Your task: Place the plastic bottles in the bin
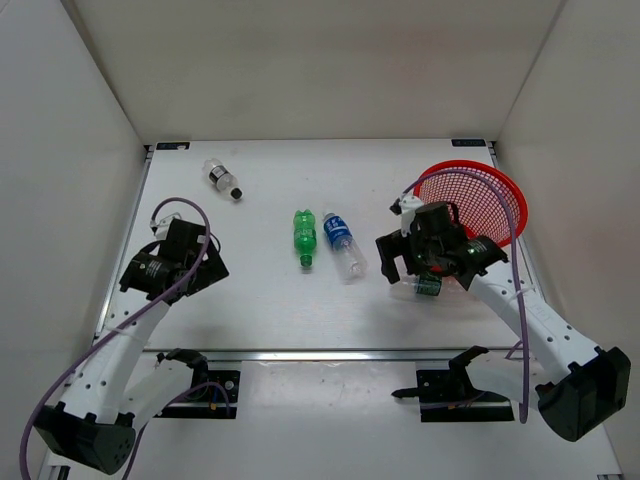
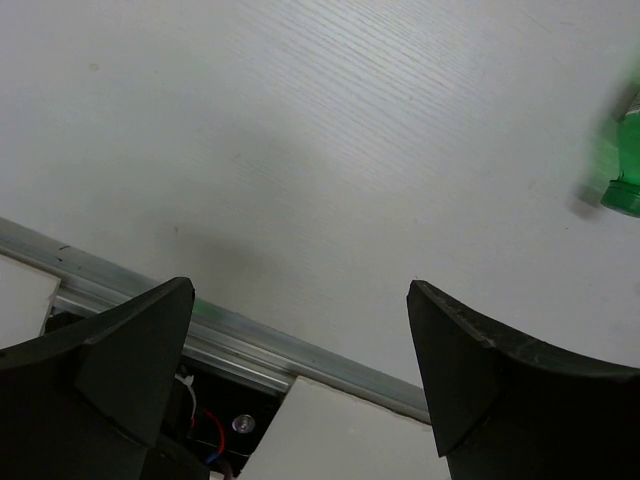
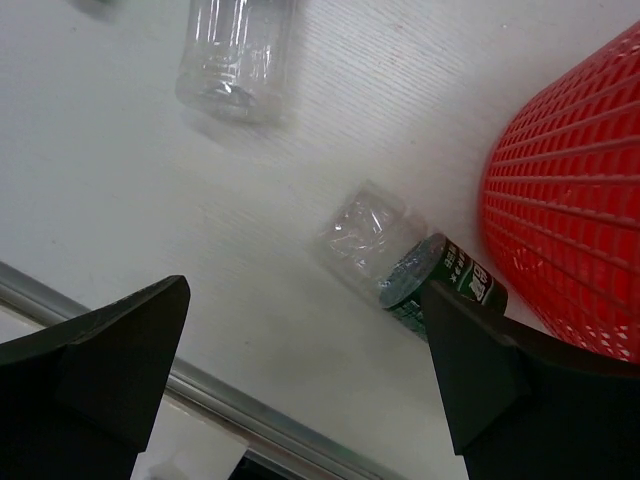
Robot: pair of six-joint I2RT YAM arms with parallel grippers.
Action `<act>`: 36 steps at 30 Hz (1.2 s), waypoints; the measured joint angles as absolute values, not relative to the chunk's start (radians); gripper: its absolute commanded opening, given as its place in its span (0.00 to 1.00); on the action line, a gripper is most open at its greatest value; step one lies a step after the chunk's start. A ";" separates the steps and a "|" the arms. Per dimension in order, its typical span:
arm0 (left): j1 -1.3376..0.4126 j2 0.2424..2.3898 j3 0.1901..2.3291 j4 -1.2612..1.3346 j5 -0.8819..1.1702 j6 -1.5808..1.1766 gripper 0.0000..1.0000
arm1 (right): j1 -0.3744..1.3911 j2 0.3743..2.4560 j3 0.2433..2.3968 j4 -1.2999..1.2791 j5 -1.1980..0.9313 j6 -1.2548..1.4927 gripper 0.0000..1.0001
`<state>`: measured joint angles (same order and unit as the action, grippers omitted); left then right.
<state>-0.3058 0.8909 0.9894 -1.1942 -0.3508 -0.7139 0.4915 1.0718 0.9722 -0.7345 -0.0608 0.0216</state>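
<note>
Four plastic bottles lie on the white table. The clear one with a black cap (image 1: 222, 178) is at the far left. The green one (image 1: 304, 237) and the clear one with a blue label (image 1: 342, 243) lie side by side in the middle. The clear one with dark green at its end (image 1: 420, 287) lies just in front of the red mesh bin (image 1: 480, 195). My right gripper (image 1: 415, 272) is open and empty, hovering over this bottle (image 3: 385, 245) beside the bin's wall (image 3: 575, 190). My left gripper (image 1: 190, 272) is open and empty at the left, away from all the bottles.
A metal rail (image 1: 320, 352) runs along the table's near edge, and it also shows in the left wrist view (image 2: 250, 340). White walls enclose the table on three sides. The green bottle's cap end (image 2: 625, 185) shows at the right edge of the left wrist view.
</note>
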 measured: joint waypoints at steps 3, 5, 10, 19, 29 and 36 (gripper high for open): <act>-0.308 0.906 0.987 -1.166 -0.341 -0.705 0.99 | 0.530 1.075 0.939 -0.717 -0.045 -0.028 0.99; -0.310 0.902 0.986 -1.155 -0.338 -0.699 0.98 | 0.570 1.077 0.905 -0.696 -0.016 -0.055 0.99; -0.305 0.877 0.966 -1.132 -0.327 -0.690 0.99 | 0.576 1.104 0.819 -0.658 -0.012 -0.137 0.99; -0.294 0.877 0.923 -1.102 -0.310 -0.668 0.99 | 0.518 1.151 0.759 -0.536 0.054 -0.305 0.99; -0.266 0.906 0.919 -1.066 -0.305 -0.625 0.99 | 0.473 1.218 0.680 -0.498 0.006 -0.395 0.99; -0.251 0.916 0.919 -1.061 -0.308 -0.609 0.99 | 0.452 1.286 0.680 -0.493 0.010 -0.404 0.99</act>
<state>-0.2508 0.9157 0.9192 -1.0611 -0.3077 -0.6094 0.4522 1.2861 0.6804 -0.4927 0.0101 -0.4042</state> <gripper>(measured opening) 0.988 0.995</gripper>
